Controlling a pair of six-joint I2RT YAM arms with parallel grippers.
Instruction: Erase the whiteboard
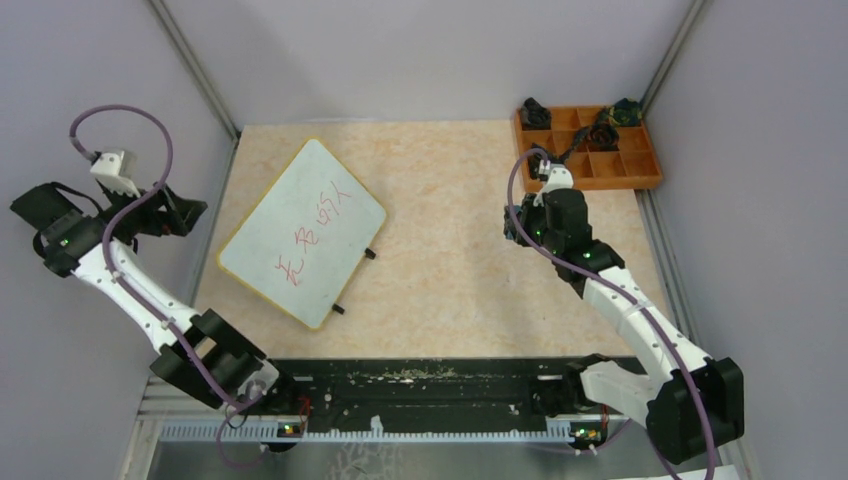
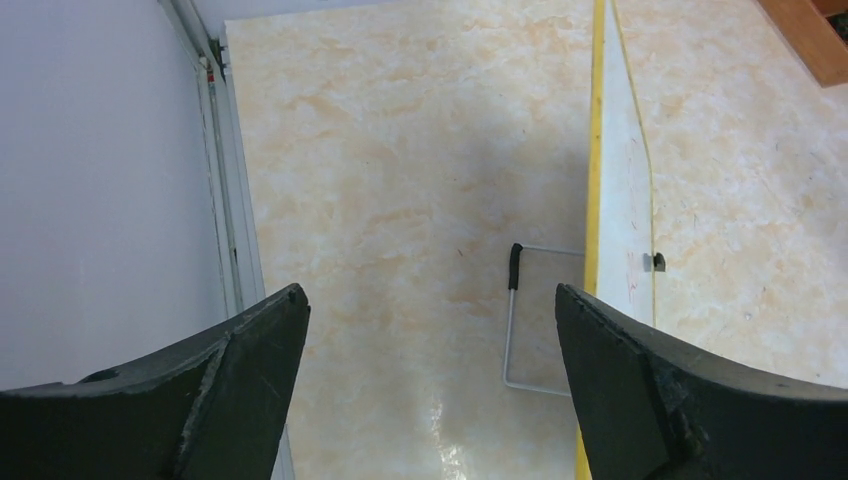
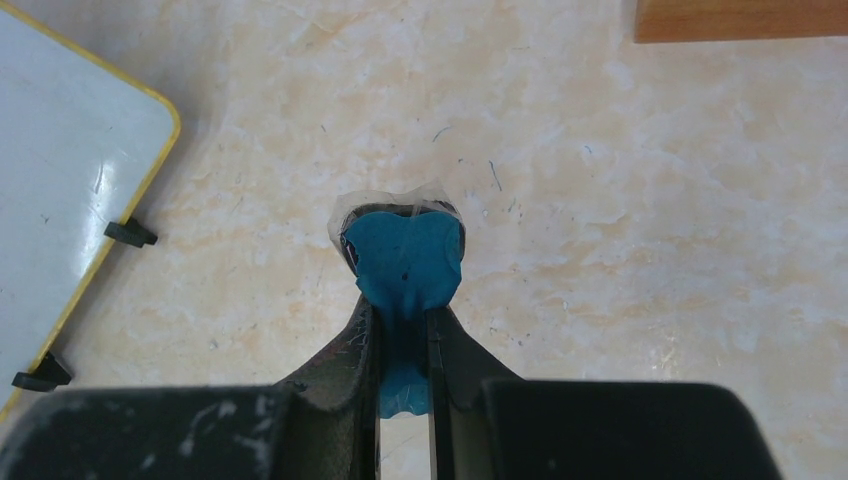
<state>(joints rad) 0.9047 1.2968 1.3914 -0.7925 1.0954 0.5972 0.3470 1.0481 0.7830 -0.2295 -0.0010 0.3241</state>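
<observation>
Red handwriting [image 1: 318, 225] runs across the whiteboard [image 1: 303, 232], which lies skewed on the left half of the counter [image 1: 450, 250], and none of it looks wiped yet. Well apart to its right, the right gripper [image 3: 402, 305] is clamped on a blue eraser pad [image 3: 405, 255], pad pointing forward, presumably ready for wiping. The left gripper [image 2: 430, 305] hangs with jaws spread wide beside the board's yellow edge, likely to steady it.

Lab robot cell, plain grey walls [image 1: 420, 50], aluminium frame posts [image 1: 200, 70], marble-pattern tabletop [image 1: 440, 250].
</observation>
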